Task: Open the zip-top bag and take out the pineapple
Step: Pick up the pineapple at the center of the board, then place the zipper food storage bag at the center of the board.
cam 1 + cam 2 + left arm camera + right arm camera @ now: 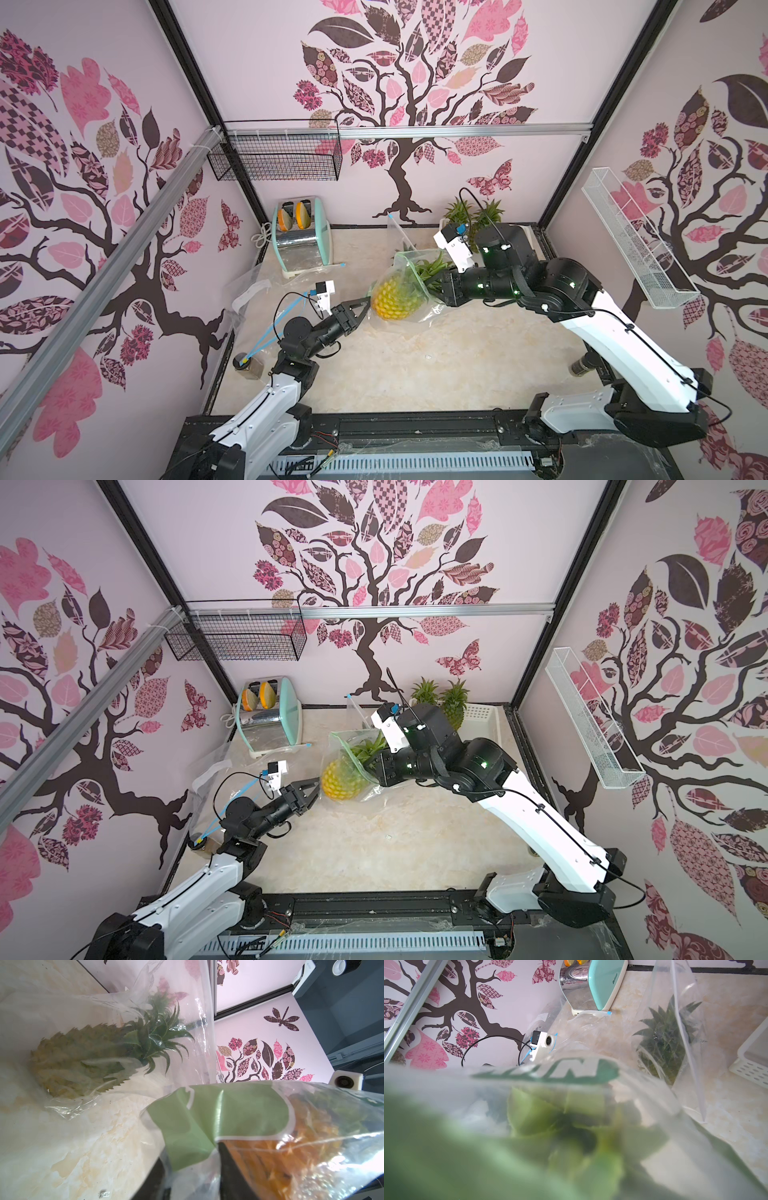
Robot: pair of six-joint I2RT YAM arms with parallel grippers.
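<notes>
A yellow, scaly pineapple [390, 302] with a green leafy crown sits inside a clear plastic zip-top bag with green print [405, 272]. The bag is near the middle of the beige marble-look desk [395, 374], somewhat toward the back. In both top views the fruit end points to the left arm and the crown to the right arm. The bag's mouth gapes open at the crown end, and the right hand [445, 286] is inside it among the leaves. Its fingertips are hidden there, and the right wrist view gives only blurred green leaves behind film, so whether it grips the crown cannot be told. The left hand [365, 308] is at the bag's closed bottom, just beside the fruit's base. In the left wrist view its two black fingers [234, 1172] stand either side of a fold of the green-printed film with a gap between them; whether they pinch the film cannot be told. Behind this bag, toward the back wall, a second, greener pineapple [83, 1057] sits in its own clear bag with a blue slider [397, 235]. Two more pineapples [442, 702] stand in a white slotted plastic tray [484, 721] in the far right corner. A mint-green and chrome toaster [300, 243] stands at the far left, with empty clear bags [249, 291] near it.
</notes>
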